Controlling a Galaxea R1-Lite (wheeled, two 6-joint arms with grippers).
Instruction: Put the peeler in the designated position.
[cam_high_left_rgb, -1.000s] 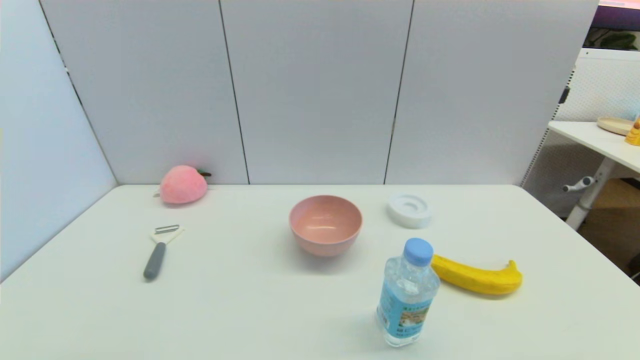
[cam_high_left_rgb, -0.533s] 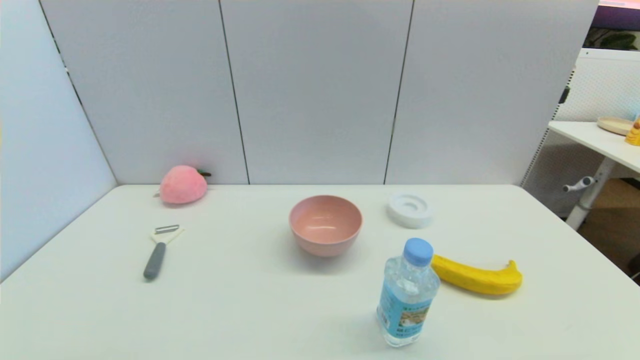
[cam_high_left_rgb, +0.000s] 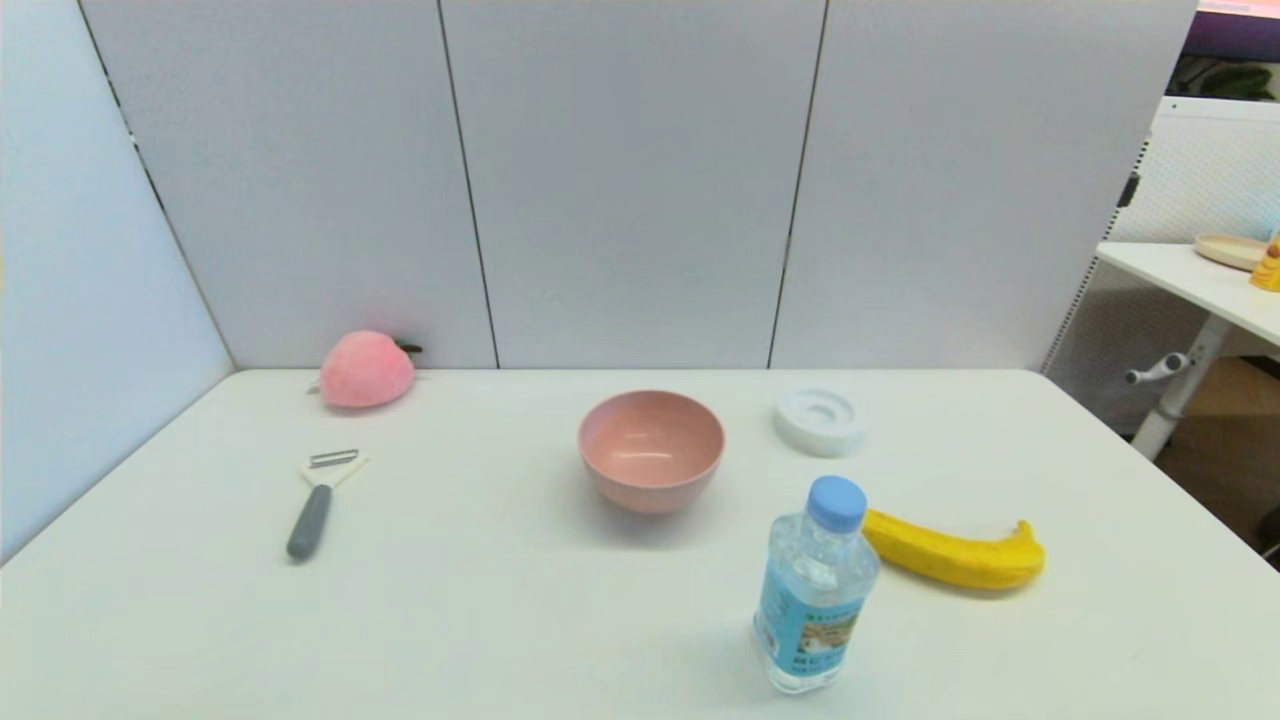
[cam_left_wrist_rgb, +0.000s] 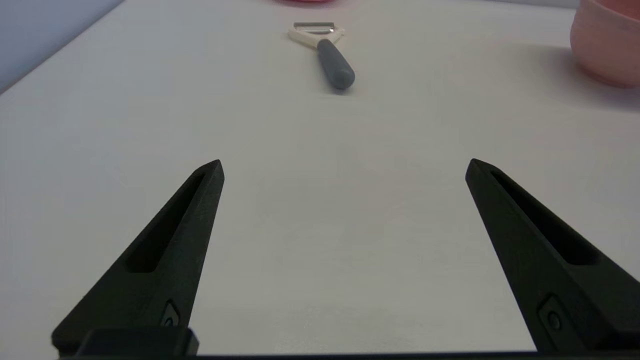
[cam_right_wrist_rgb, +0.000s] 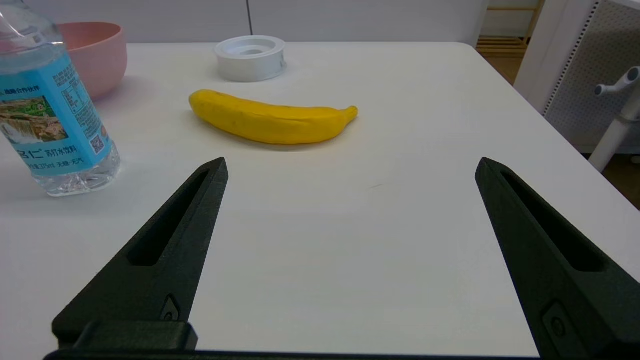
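Pink bowl (cam_high_left_rgb: 651, 447) empty, capped water bottle (cam_high_left_rgb: 815, 590) upright; both tools (cam_left_wrist_rgb: 344, 167) (cam_right_wrist_rgb: 350, 165) spread wide, peeler (cam_high_left_rgb: 318, 497) ungrasped.

The water bottle (cam_right_wrist_rgb: 52, 107) has a blue label (cam_right_wrist_rgb: 47, 120) with Chinese writing, a small square code, and "375ml" in tiny print. No other words can be read.
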